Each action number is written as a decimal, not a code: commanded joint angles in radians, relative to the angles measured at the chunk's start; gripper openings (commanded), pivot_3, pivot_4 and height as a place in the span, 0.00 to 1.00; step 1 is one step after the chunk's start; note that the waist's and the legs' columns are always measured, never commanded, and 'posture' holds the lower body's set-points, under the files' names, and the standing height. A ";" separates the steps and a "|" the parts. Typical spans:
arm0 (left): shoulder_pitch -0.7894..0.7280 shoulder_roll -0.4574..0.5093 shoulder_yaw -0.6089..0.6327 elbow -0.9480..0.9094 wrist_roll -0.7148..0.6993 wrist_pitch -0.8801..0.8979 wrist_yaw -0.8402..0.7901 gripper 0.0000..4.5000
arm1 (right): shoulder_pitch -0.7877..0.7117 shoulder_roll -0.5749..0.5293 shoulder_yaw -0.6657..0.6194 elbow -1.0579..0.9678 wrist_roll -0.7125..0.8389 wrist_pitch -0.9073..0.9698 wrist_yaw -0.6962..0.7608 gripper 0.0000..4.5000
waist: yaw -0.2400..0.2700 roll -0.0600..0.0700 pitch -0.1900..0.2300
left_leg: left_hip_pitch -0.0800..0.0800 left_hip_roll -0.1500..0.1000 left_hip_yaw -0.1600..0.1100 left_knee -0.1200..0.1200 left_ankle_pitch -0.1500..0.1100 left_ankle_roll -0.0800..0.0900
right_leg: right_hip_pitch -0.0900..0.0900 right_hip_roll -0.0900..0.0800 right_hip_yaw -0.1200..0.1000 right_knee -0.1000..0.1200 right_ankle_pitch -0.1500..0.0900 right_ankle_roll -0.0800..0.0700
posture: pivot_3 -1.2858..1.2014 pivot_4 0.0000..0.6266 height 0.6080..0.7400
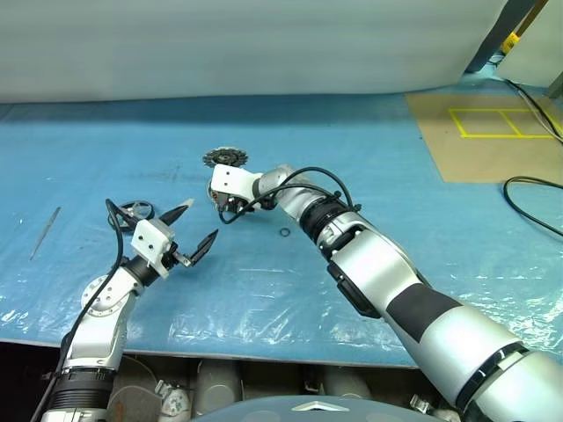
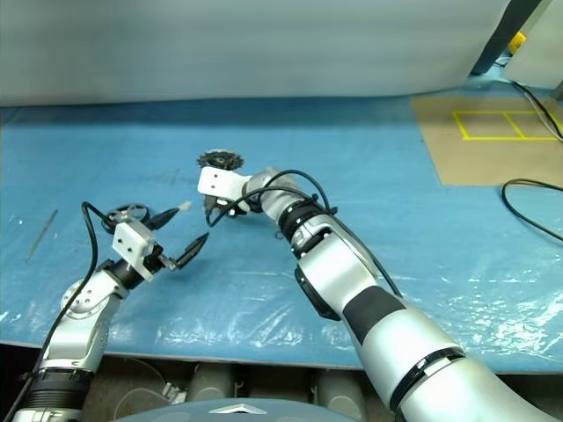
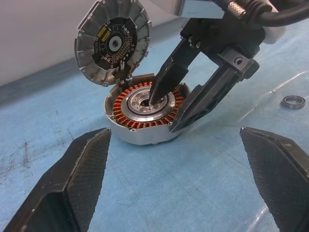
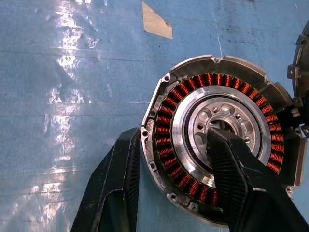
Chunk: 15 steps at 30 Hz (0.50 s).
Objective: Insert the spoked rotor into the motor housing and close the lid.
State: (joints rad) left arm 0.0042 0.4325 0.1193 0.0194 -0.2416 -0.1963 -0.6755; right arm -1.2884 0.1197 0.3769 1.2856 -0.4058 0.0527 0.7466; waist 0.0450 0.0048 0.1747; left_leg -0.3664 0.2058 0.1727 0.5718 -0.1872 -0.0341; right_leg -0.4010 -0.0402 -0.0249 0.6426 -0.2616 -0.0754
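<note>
Copper-wound motor housing is sitting on the blue worktop, lid propped at its 11 o'clock, while the right tool is straddling its wall, half-closed, seemingly steadying it; the left tool is waiting wide open and empty, the spoked rotor lying at its 10 o'clock.

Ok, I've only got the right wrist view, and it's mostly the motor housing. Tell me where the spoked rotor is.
Observer: The spoked rotor lies flat on the blue sheet, off to the robot's left of the motor housing, just beyond the left arm's wrist.
Operator: Now give me the left gripper's state.
Observer: The left gripper is open and holds nothing; it hangs above the sheet, pointing toward the housing.
Operator: Check the lid too.
Observer: The lid stands tilted up at the housing's far edge, its dark inner face showing in the left wrist view.
</note>
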 commanded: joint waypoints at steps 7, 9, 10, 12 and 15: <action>0.002 0.008 0.003 -0.030 0.000 -0.009 0.001 1.00 | 0.029 -0.033 0.057 0.011 -0.032 -0.004 0.221 0.39 | 0.000 0.000 0.000 | -0.001 0.000 0.000 -0.001 0.000 0.000 | -0.001 0.000 0.000 -0.001 0.000 0.000 | 0.52 0.24 1.00; 0.003 0.008 0.001 -0.032 0.000 -0.009 -0.001 1.00 | 0.037 -0.040 0.057 -0.004 -0.029 -0.006 0.240 0.39 | 0.000 0.000 0.000 | -0.001 0.000 0.000 -0.001 0.000 0.000 | -0.001 0.000 0.000 -0.001 0.000 0.000 | 0.52 0.24 1.00; 0.005 0.008 0.001 -0.033 -0.001 -0.009 -0.002 1.00 | 0.043 -0.042 0.056 -0.016 -0.025 -0.006 0.254 0.39 | 0.000 0.000 0.000 | -0.001 0.000 0.000 -0.001 0.000 0.000 | -0.001 0.000 0.000 -0.001 0.000 0.000 | 0.52 0.24 1.00; 0.013 0.009 0.000 -0.041 -0.003 -0.009 -0.005 1.00 | 0.064 -0.050 0.056 -0.050 -0.017 -0.003 0.291 0.39 | -0.001 0.000 0.000 | -0.001 0.000 0.000 -0.001 0.000 0.000 | -0.001 0.000 0.000 -0.001 0.000 0.000 | 0.52 0.24 1.00; 0.029 0.010 0.000 -0.062 -0.009 -0.005 -0.008 1.00 | 0.109 -0.065 0.065 -0.131 -0.010 0.012 0.326 0.39 | -0.001 0.000 0.000 | -0.001 0.000 0.000 -0.001 -0.002 0.003 | -0.001 0.000 0.000 -0.001 0.000 0.000 | 0.52 0.24 1.00</action>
State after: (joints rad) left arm 0.0245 0.4324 0.1170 0.0049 -0.2406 -0.1955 -0.6770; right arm -1.2346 0.0489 0.3991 1.1415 -0.4049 0.0324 1.0086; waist 0.0442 0.0046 0.1746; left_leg -0.3673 0.2060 0.1727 0.5705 -0.1888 -0.0313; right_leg -0.4021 -0.0400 -0.0250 0.6418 -0.2617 -0.0754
